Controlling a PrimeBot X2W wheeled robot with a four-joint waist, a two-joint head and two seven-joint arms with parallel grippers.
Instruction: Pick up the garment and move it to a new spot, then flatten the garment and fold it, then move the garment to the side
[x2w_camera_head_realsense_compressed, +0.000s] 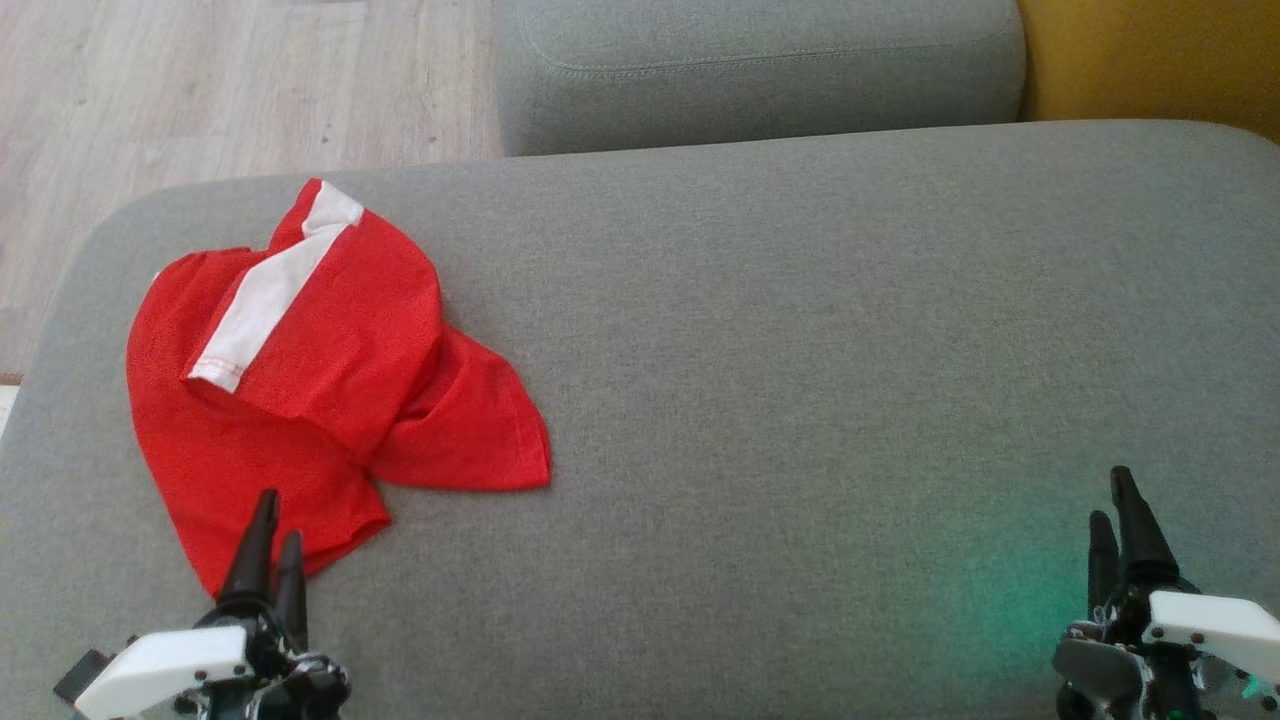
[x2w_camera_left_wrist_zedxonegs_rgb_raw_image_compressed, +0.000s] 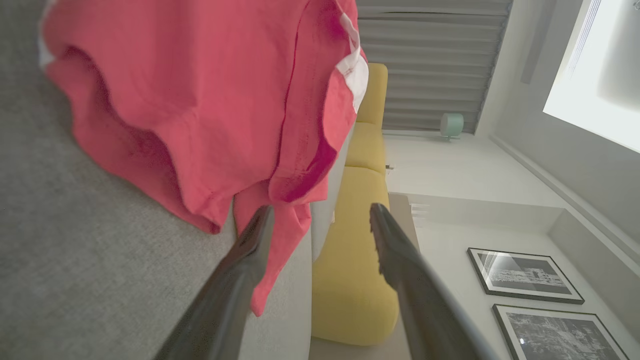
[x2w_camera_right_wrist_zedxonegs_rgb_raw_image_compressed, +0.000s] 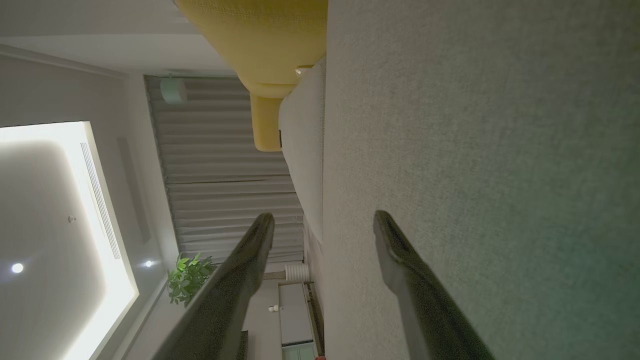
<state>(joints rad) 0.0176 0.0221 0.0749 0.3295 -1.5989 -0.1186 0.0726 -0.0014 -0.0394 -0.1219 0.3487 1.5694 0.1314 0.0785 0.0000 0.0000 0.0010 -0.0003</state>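
left tool (x2w_camera_head_realsense_compressed: 280, 515) fingers apart, empty, tips at near edge of red garment (x2w_camera_head_realsense_compressed: 320, 370), which lies crumpled at left of grey sofa seat (x2w_camera_head_realsense_compressed: 800, 350). right tool (x2w_camera_head_realsense_compressed: 1110, 493) apart too, well clear. step, likely: first pick-up, not begun. next: lower, pinch hem.

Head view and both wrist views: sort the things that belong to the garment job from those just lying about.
Job: crumpled red garment with white stripe; wide grey fabric seat under it; left tool, open; right tool, open.
Lying about: yellow upholstered cushion; smaller grey cushion behind; two black-framed pictures; green potted plant.
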